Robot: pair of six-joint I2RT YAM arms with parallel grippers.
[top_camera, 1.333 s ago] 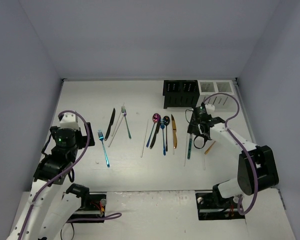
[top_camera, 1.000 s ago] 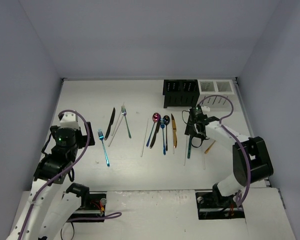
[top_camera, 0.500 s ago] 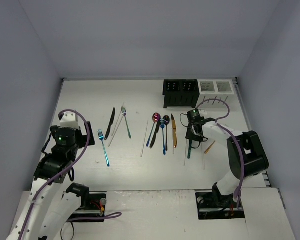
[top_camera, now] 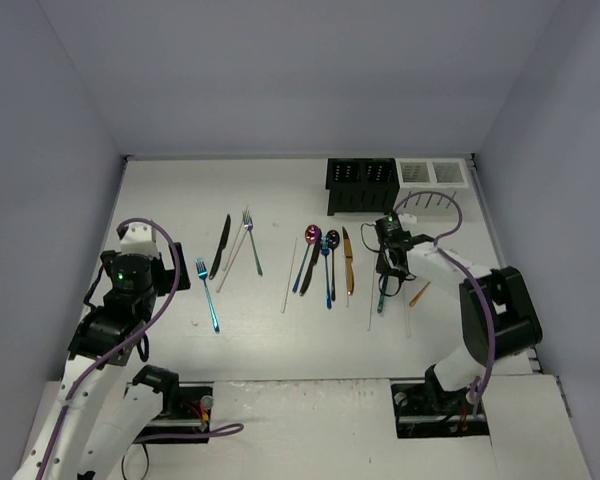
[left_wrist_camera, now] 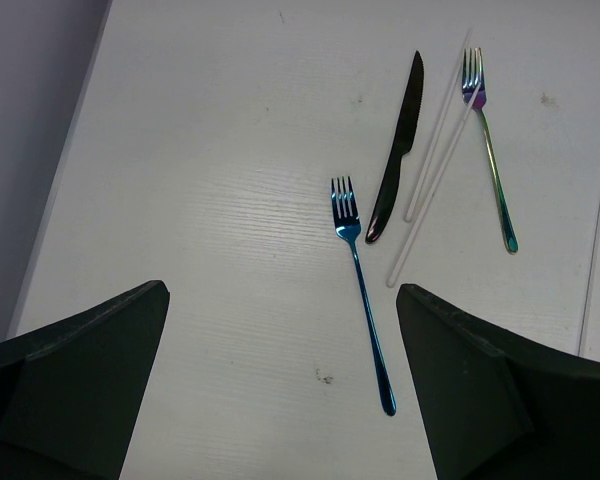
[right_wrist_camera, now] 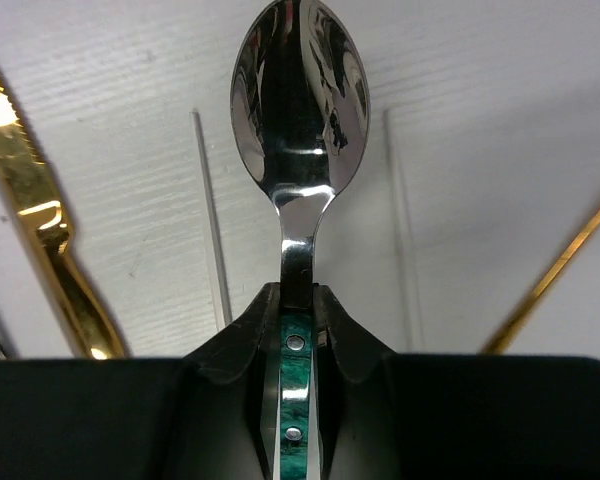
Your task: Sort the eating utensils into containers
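My right gripper (top_camera: 386, 262) is shut on the green handle of a silver spoon (right_wrist_camera: 300, 95), just below its neck. The bowl points away between two thin white chopsticks (right_wrist_camera: 211, 215). I cannot tell whether the spoon touches the table. A gold knife (right_wrist_camera: 40, 220) lies to its left. My left gripper (left_wrist_camera: 280, 400) is open and empty above the table, next to a blue fork (left_wrist_camera: 360, 290). A black knife (left_wrist_camera: 395, 150), white chopsticks (left_wrist_camera: 435, 170) and an iridescent fork (left_wrist_camera: 490, 150) lie beyond it. The black caddy (top_camera: 361, 186) and the white caddy (top_camera: 432, 175) stand at the back right.
Several spoons and a knife (top_camera: 320, 262) lie in a row at the table's middle, with a lone chopstick (top_camera: 289, 275) to their left. A thin gold stick (top_camera: 420, 293) lies right of my right gripper. Grey walls close in the table on three sides.
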